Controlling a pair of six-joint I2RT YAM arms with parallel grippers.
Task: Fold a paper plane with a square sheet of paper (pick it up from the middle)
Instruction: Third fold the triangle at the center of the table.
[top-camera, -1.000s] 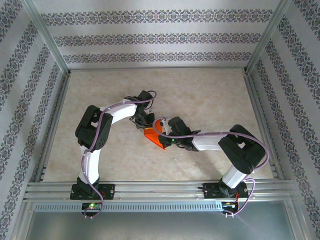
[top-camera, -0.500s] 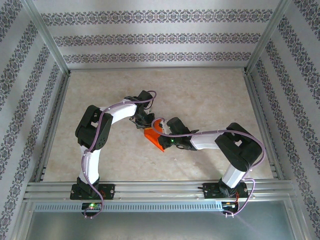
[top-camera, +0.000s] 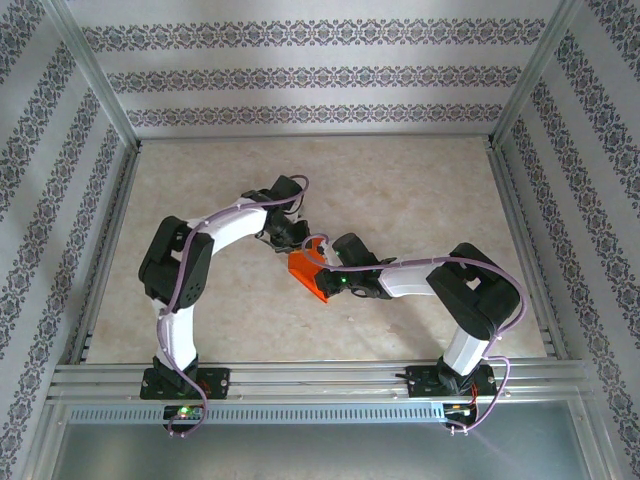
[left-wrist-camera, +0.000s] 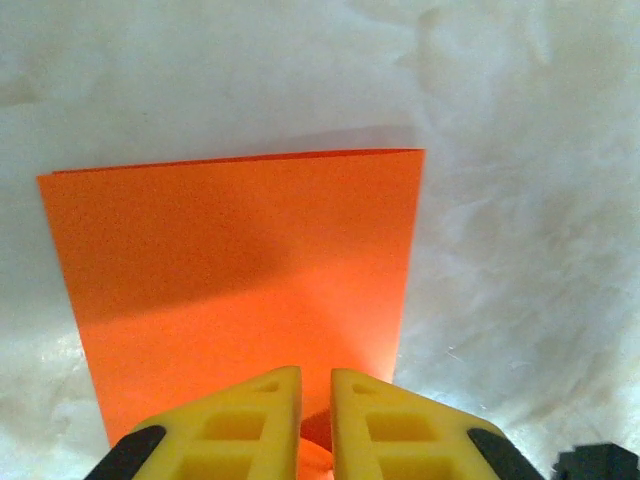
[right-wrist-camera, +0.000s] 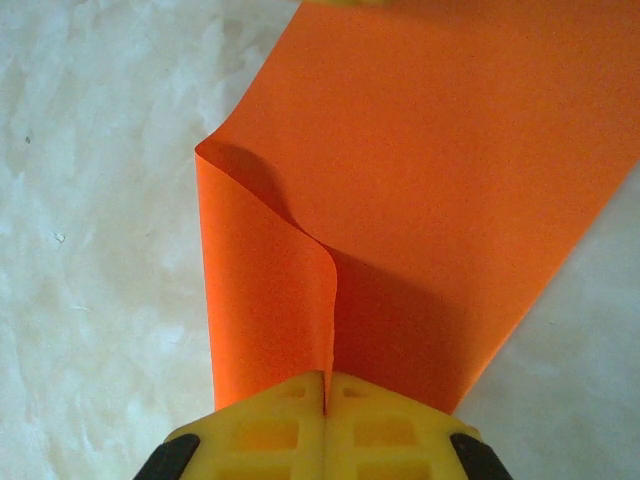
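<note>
Plain bright orange-red, that square sheet of paper (left-wrist-camera: 240, 270). Cream marbling across the table (top-camera: 420, 190). Grey floral stripes on the white walls (top-camera: 320, 75).

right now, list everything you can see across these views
square sheet of paper: 1, bright orange-red, mid-table between the grippers, one side curled up
table: 1, beige marbled, under everything
wallpapered walls: 3, white with grey patterned stripes, left, back and right
metal frame: 1, silver, around the table
left arm: 1, white and black, reaching to the paper
right arm: 1, white and black, reaching to the paper
left gripper: 1, yellow, fingers slightly apart at the paper's edge
right gripper: 1, yellow, shut on the curled side
</note>
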